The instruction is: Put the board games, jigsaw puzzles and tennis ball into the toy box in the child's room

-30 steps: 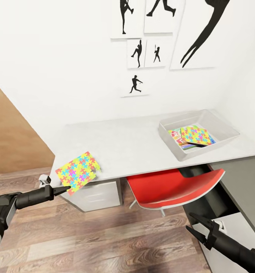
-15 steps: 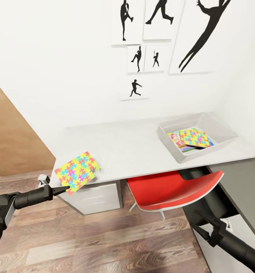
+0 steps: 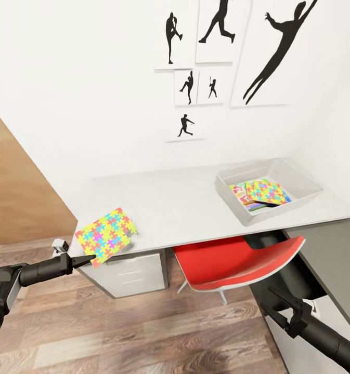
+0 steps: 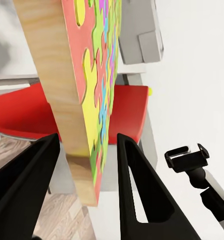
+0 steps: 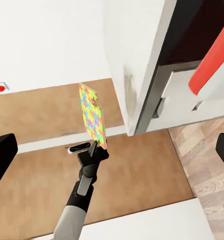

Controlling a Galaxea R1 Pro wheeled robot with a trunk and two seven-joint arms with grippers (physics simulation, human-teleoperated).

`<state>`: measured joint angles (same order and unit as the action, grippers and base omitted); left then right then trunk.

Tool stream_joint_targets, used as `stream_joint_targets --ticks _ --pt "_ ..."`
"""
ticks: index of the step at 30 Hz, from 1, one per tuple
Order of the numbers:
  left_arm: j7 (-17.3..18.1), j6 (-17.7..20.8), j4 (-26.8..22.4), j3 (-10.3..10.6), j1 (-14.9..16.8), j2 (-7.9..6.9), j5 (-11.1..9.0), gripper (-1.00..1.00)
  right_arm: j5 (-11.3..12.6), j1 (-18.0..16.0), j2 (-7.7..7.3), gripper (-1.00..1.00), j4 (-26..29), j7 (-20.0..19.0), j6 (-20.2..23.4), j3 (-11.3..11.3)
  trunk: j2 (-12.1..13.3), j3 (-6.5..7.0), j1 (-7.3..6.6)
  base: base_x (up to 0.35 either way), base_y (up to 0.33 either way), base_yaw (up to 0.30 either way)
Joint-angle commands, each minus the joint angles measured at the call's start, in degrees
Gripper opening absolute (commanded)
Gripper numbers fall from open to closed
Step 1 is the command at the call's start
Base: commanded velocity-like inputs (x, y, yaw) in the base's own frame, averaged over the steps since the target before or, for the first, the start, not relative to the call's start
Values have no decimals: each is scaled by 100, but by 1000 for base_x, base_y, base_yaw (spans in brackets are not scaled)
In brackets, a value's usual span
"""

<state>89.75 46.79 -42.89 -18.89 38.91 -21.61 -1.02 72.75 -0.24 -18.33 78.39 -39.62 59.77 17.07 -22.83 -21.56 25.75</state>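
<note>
At seven o'clock in my head view, nearest me, my left claw (image 3: 89, 257) is clenched on the corner of a thin square jigsaw puzzle (image 3: 106, 235) patterned in yellow, pink, green and blue. My left wrist view shows that puzzle's wooden edge between my two black fingers (image 4: 136, 185). Over the last second my view has tilted, so the black silhouette pictures (image 3: 186, 87) sit lower on the wall; the puzzle has kept its place over the near left corner of the light-grey surface (image 3: 185, 208). I judge the carry has barely begun.

My left arm reaches forward, low and nearly level. My right claw (image 3: 272, 304), at five o'clock beside the red chair (image 3: 232, 262), hangs released and holds nothing.

Farther off, at two o'clock, the pale grey plastic toy box (image 3: 268, 189) already holds the other puzzle square (image 3: 267, 191) atop a colourful game box (image 3: 241, 191).
</note>
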Motion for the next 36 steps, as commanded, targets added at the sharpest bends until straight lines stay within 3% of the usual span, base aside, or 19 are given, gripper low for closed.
stream_joint_targets --ticks 1,36 --pt "25 60 0 0 3 -1 5 -100 -24 -2 -1 100 1 -28 23 6 -9 1 3 -24 0 0" --pt "25 59 0 3 3 0 5 -100 -24 -2 -8 100 -8 -36 23 44 -9 336 3 -1 0 0"
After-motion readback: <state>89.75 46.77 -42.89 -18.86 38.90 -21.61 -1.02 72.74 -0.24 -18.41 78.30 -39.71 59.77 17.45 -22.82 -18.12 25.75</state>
